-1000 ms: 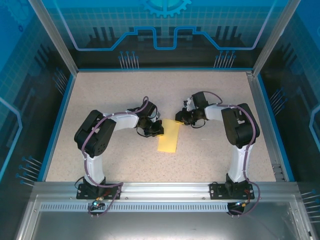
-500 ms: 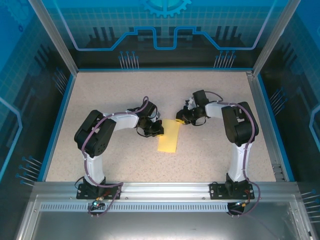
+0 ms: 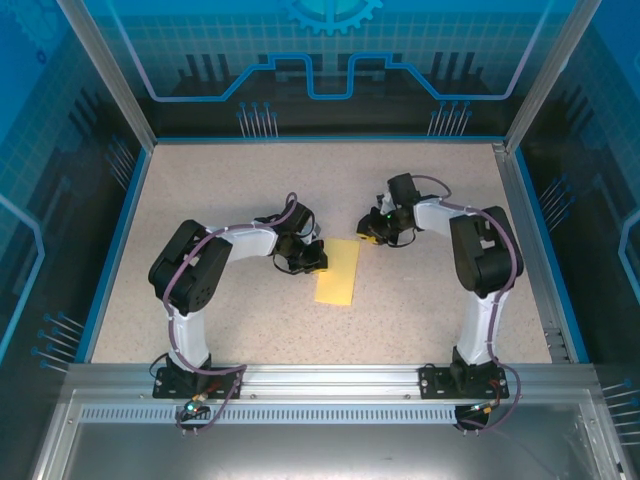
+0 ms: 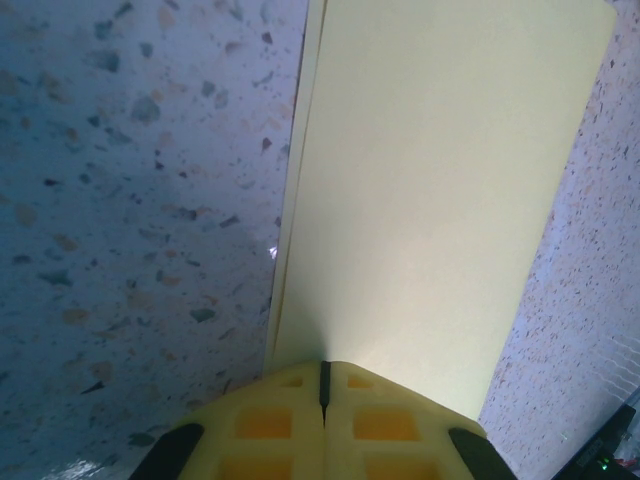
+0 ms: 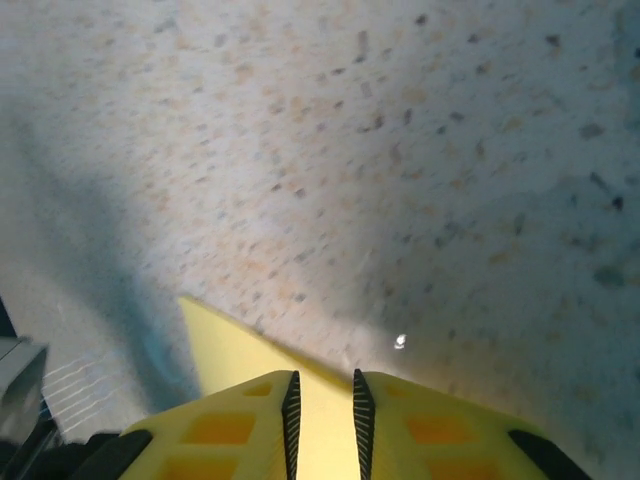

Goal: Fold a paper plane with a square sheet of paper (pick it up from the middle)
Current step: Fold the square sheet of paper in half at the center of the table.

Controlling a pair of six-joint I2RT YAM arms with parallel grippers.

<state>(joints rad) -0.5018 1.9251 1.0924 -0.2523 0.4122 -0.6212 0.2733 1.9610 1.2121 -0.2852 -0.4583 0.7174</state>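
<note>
Square sheet of paper (image 3: 338, 272): folded into narrow yellow strip, flat at bench (image 3: 220, 190) centre, long axis roughly 12–6, slightly tilted. Left pincer (image 3: 312, 258) midway along strip's left edge, closed, tips against paper. Right pincer (image 3: 370, 235) at 1 o'clock corner, jaws narrowly apart over paper corner.

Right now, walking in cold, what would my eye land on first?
A bright yellow sheet of paper, folded into a long strip, lies in the middle of the speckled table. Both arms bend toward it: the left end effector shut midway along its left edge, the right end effector slightly parted at a far corner.
</note>
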